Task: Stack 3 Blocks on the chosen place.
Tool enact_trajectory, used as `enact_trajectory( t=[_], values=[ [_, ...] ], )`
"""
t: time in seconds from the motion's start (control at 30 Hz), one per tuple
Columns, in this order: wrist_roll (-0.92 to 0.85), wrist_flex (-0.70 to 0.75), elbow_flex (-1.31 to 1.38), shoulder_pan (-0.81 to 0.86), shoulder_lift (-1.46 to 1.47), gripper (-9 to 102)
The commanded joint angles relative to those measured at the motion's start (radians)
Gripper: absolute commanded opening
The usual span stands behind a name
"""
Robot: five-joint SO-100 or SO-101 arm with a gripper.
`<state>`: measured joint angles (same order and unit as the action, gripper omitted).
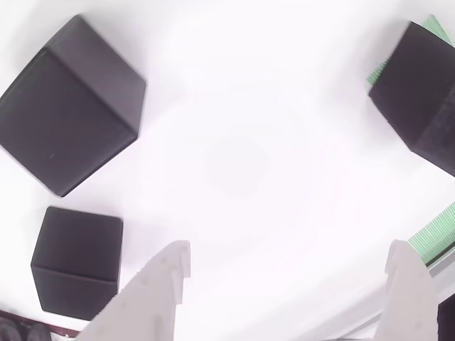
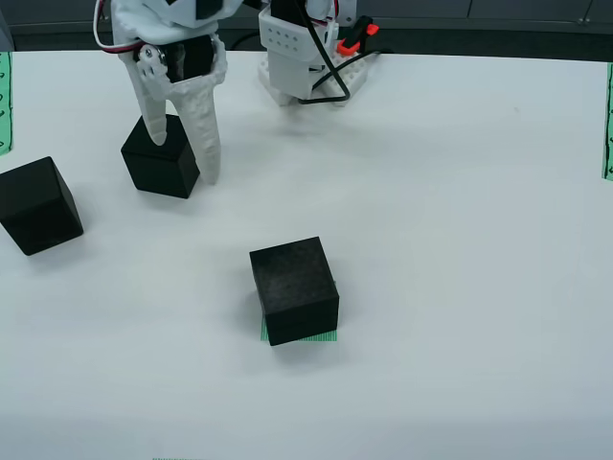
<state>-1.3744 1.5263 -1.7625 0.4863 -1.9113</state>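
Observation:
Three matte black blocks lie on the white table. One block (image 2: 294, 287) (image 1: 419, 92) sits on the chosen place, a green striped patch (image 2: 305, 337) (image 1: 439, 28) that peeks out under it. A second block (image 2: 159, 158) stands at the back left, right by my white gripper (image 2: 182, 149). The third block (image 2: 38, 204) lies further left. In the wrist view two blocks (image 1: 71, 106) (image 1: 77, 259) sit left of my gripper (image 1: 288, 252). It is open, with only bare table between its fingers (image 1: 167, 277).
The arm's white base (image 2: 302, 57) with its cables stands at the back. Green striped strips lie at the left edge (image 2: 3, 101) and right edge (image 2: 607, 125). Another green strip (image 1: 434, 238) shows at the lower right of the wrist view.

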Motion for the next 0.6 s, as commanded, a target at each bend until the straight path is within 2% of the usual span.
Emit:
enact_trajectory(
  t=[0.0, 0.13, 0.33, 0.4, 0.57],
  values=[
    [-0.333, 0.02, 0.032, 0.104, -0.017, 33],
    [-0.689, 0.041, -0.012, 0.241, -0.025, 33],
    [-0.994, 0.041, -0.072, 0.374, -0.026, 33],
    [-1.052, 0.038, -0.083, 0.41, -0.025, 33],
    [-1.055, -0.034, -0.112, 0.425, 0.008, 33]
  ],
)
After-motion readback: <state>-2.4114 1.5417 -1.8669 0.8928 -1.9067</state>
